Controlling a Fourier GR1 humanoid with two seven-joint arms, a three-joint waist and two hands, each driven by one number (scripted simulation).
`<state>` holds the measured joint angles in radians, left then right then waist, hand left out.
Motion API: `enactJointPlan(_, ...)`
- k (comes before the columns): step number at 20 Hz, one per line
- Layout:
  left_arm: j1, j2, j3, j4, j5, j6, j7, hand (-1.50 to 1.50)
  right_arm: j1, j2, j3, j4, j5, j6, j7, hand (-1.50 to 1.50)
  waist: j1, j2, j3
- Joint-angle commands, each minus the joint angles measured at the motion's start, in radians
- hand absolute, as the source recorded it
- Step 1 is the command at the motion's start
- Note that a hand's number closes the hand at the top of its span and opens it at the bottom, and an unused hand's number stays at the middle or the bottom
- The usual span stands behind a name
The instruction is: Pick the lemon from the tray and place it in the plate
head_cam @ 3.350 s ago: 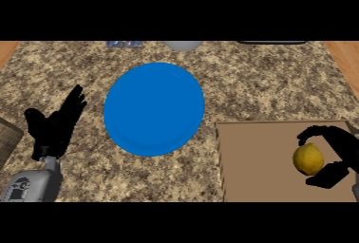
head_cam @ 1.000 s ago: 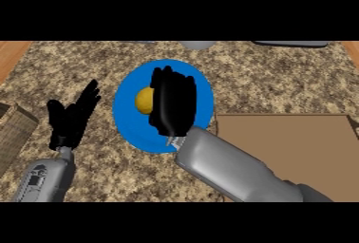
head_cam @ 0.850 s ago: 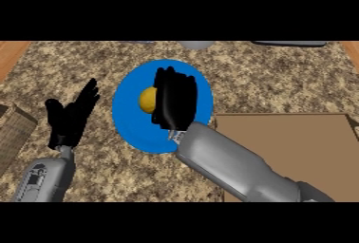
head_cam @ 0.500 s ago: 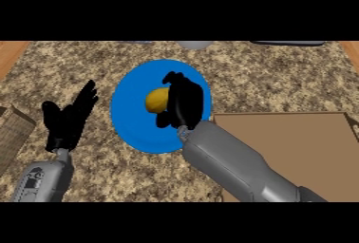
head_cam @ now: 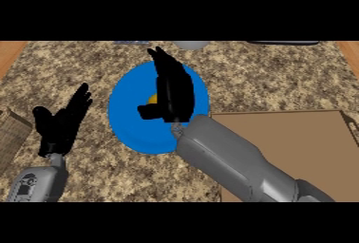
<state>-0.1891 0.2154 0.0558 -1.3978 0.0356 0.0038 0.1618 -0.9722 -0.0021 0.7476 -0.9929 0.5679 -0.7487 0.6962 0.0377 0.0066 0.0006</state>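
The right robot hand [head_cam: 172, 90], fingers straight and holding nothing, hovers above the blue plate [head_cam: 126, 118], where the lemon [head_cam: 152, 98] lies mostly hidden; the left robot hand [head_cam: 61, 123] rests open.

No legible text or labels anywhere, perhaps only for the coarse view.

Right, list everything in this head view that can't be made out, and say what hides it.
- Lemon: only a yellow sliver shows on the blue plate; the right hand covers the rest, so whether it touches the lemon is unclear.
- Plate's right part: hidden by that hand and forearm.
- Tray: near-left area hidden by the right forearm.
- Grey object and dark item: cut by the top edge.
- Left hand rests open, in full view.
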Motion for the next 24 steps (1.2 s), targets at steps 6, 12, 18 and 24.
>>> enactJointPlan(6, 0.052, -0.048, -0.031, 0.018, -0.042, 0.034, -0.058, 0.0, 0.021, 0.002, -0.057, -0.239, -0.194, -0.18, 0.014, -1.5, -0.017, -0.004, -0.001)
enactJointPlan(12, 0.051, 0.02, 0.025, -0.059, 0.011, -0.017, 0.007, 0.0, 0.143, 0.002, -0.141, -0.31, -0.444, -0.058, -0.192, -1.5, -0.018, -0.003, 0.0)
enactJointPlan(18, -0.041, -0.009, 0.033, 0.025, -0.009, 0.008, 0.04, 0.0, 0.248, 0.002, -0.192, -0.321, -0.423, 0.012, -0.376, -1.5, -0.037, -0.006, -0.001)
enactJointPlan(24, 0.028, 0.016, 0.056, -0.039, 0.008, -0.038, 0.037, 0.0, 0.369, 0.002, -0.248, -0.356, -0.395, 0.109, -0.447, -1.5, -0.036, -0.008, -0.001)
